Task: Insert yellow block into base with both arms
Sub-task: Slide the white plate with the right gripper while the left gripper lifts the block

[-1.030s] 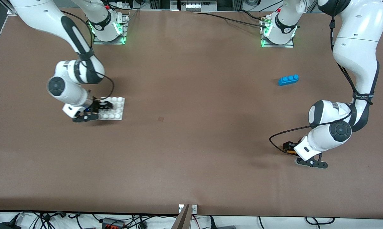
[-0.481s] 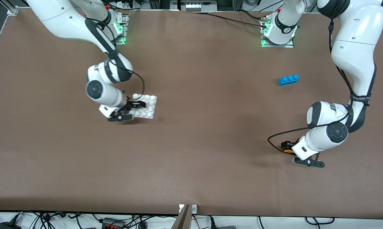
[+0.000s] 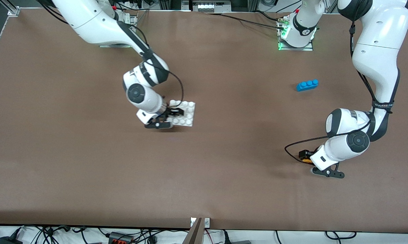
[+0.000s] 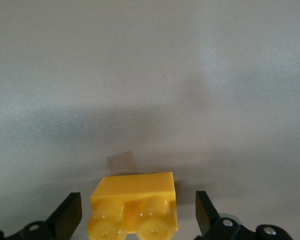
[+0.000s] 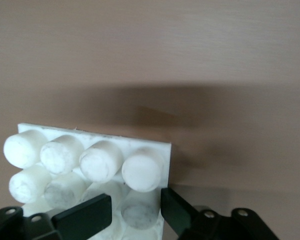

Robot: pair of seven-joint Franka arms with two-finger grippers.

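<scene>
The yellow block (image 4: 135, 207) lies between the fingers of my left gripper (image 4: 137, 200), its two studs toward the wrist camera. The gripper is open, with a gap showing on each side of the block. In the front view only an orange sliver of the block (image 3: 307, 161) shows under the left gripper (image 3: 303, 156), low at the left arm's end of the table. My right gripper (image 3: 175, 113) is shut on one edge of the white studded base (image 3: 187, 115) and holds it just over the middle of the table. In the right wrist view the base (image 5: 65, 155) is clamped in the right gripper (image 5: 136, 200).
A blue three-stud brick (image 3: 307, 85) lies on the table toward the left arm's end, farther from the front camera than the left gripper. A black cable (image 3: 292, 145) loops beside the left gripper.
My right arm has carried the base from the right arm's end toward the middle of the table. My left gripper has stayed in place, still around the yellow block.
</scene>
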